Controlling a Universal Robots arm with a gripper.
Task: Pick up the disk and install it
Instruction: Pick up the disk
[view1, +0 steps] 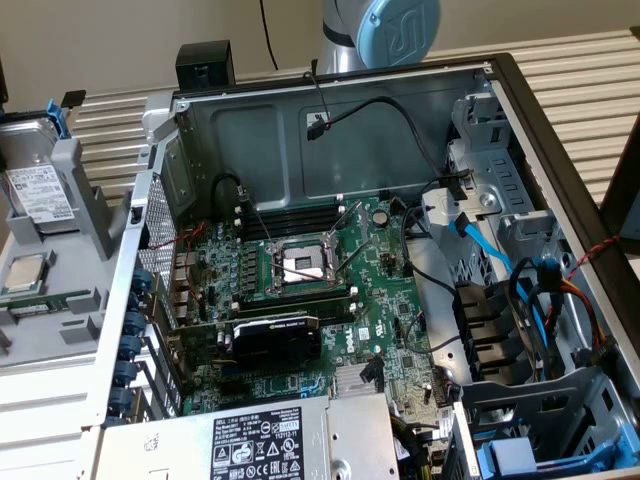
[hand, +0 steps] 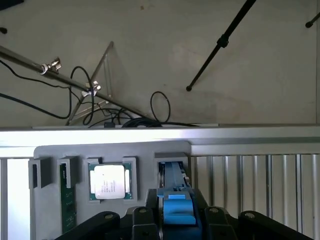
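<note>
One disk (view1: 35, 192) stands upright in one grey holder (view1: 85, 195) at the exterior view's left edge. Its white label faces out and its blue carrier frame (view1: 55, 118) shows at the upper corner. A post of the holder covers part of the disk's lower side. The holder also carries one processor chip (view1: 25, 270) and one memory stick (view1: 40, 300), both nearer the camera than the disk. Just beside the holder, to the exterior view's right, one open computer case (view1: 270, 140) sits on the slatted worktop (view1: 590, 90). Inside it are one graphics card (view1: 275, 335), one grey power-supply box (view1: 250, 445) and one other blue carrier (view1: 530, 455) in the corner farthest from the holder. Black and blue cables run loose between them. One arm segment (view1: 385, 30) hangs over the case's back wall, well apart from the holder.

One gripper (hand: 176, 200) in the wrist view is lined up on the disk (hand: 172, 175), which is seen edge-on in its slot of the holder (hand: 145, 152). The blue carrier top reaches up into the gripper. Whether the gripper has closed on the carrier or stands clear of it, I cannot tell. One chip (hand: 109, 181) sits in the slot beside the disk, with one memory stick (hand: 66, 192) beyond it. Past the holder and the worktop (hand: 250, 185) lies the floor (hand: 150, 50), with two black stand legs (hand: 220, 42), one metal rod (hand: 30, 60) and several loose cables (hand: 160, 107).
</note>
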